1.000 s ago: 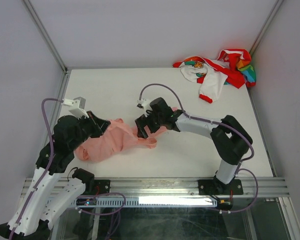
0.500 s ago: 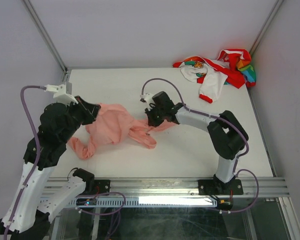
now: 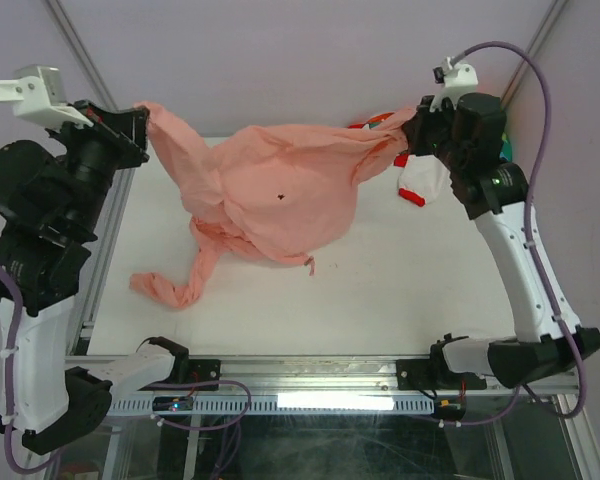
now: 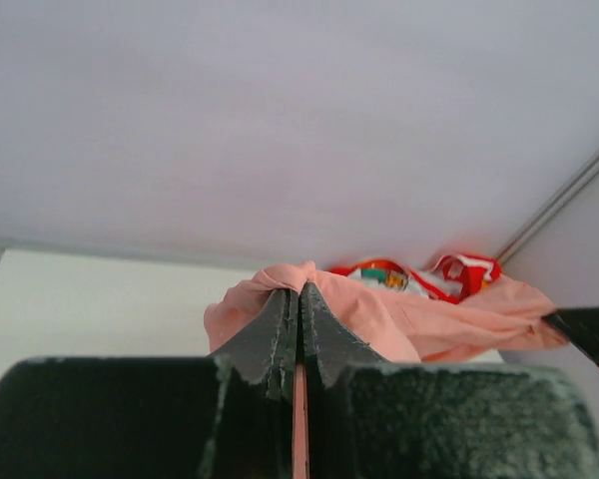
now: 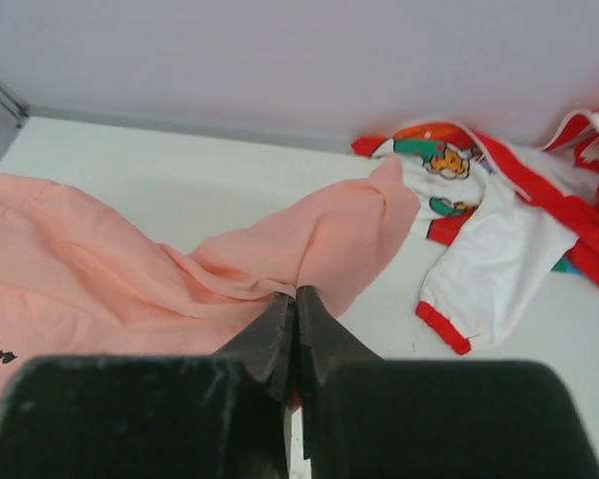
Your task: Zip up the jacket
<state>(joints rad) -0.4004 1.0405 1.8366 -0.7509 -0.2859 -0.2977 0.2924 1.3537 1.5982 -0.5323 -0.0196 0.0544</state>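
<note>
Hanging in the air above the white table [image 3: 410, 290], the salmon-pink hooded jacket [image 3: 280, 190] stretches from the table's far left corner across to its far right corner, held up at 2 points.

Over the table's far left corner, the left gripper [image 3: 138, 125] has its 2 fingers pressed together on a bunched edge of the cloth. The left wrist view shows a thin strip of pink fabric caught in the narrow seam between them.

Below that hold, 1 sleeve [image 3: 175, 285] drops down and lies twisted on the table's near left part, touching the surface.

Above the table's middle the body of the jacket sags in loose, crumpled folds, with a small dark mark [image 3: 281, 197] on the side facing the top camera. I cannot tell from these folds where the zipper runs or whether it is joined.

Over the table's far right corner, the right gripper [image 3: 412, 128] pinches another fold of the jacket, fingers shut tight on the pink cloth.

On the table's far right corner lies a crumpled red, white and rainbow-coloured garment [image 5: 489, 230], partly hidden behind the raised jacket in the top view.
</note>
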